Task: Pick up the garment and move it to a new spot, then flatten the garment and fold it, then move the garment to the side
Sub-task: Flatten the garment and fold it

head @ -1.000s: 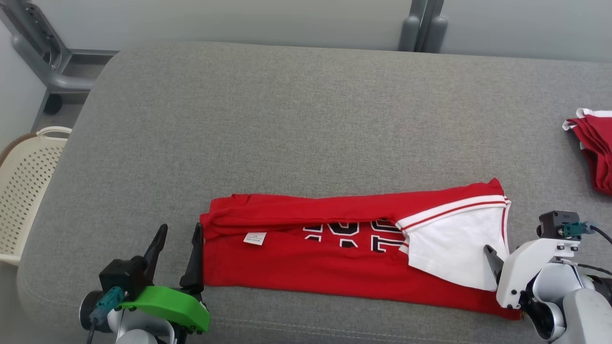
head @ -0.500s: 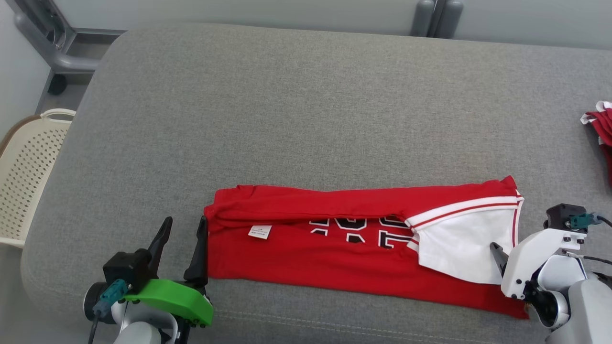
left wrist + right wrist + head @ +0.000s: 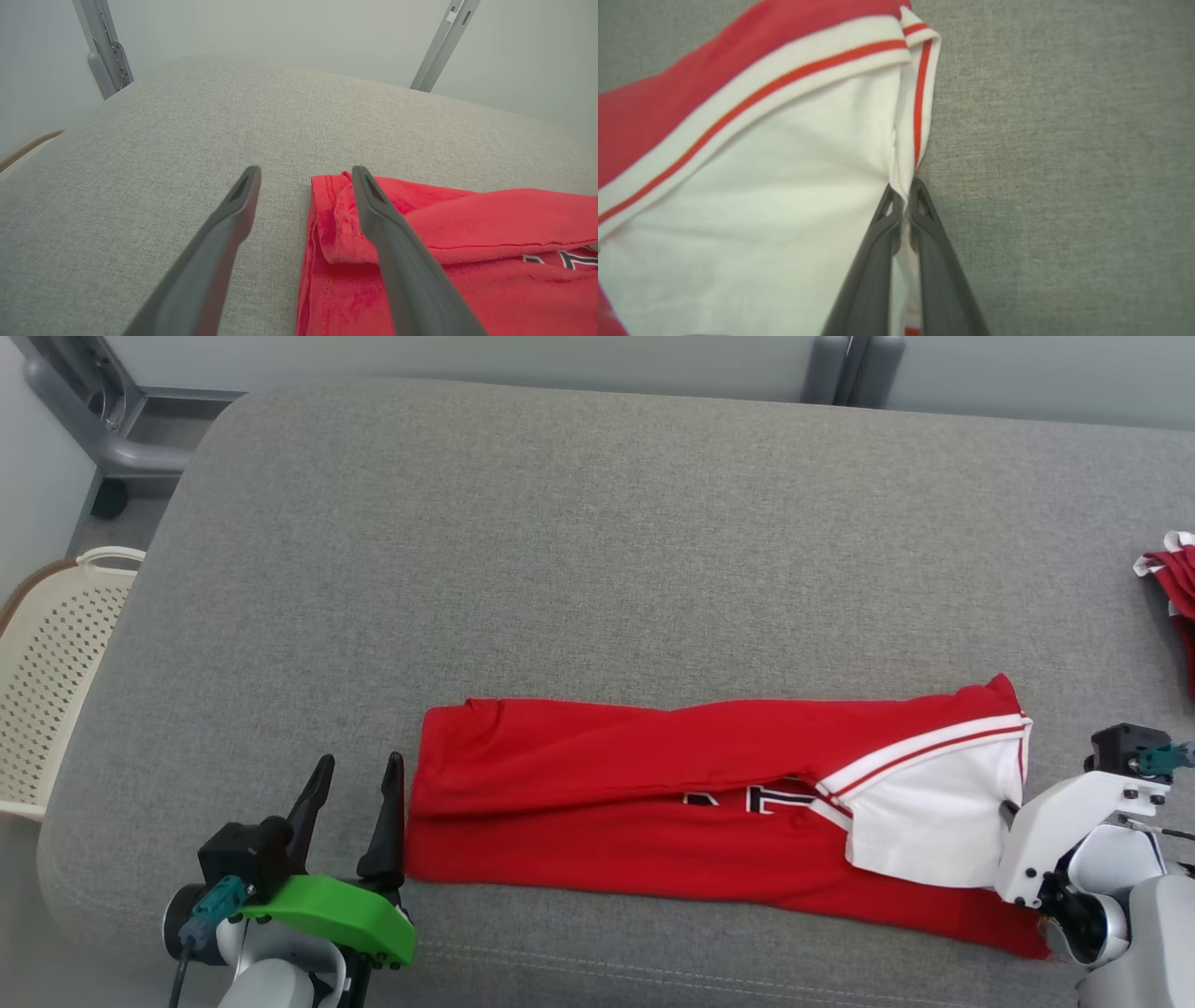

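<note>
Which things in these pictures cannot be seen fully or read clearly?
- Lettering on the red garment: head view, mostly covered by its folded upper layer and white sleeve; unreadable.
- Second red garment: head view, cut off by the right edge.
- Basket: head view, cut off by the left edge.
- Right pincer: head view, mostly hidden behind its white mount.

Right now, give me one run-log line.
garment: half-folded on cushion | left end effector: open at hem | right end effector: shut on white sleeve

even soft light, slight wrist blur
</note>
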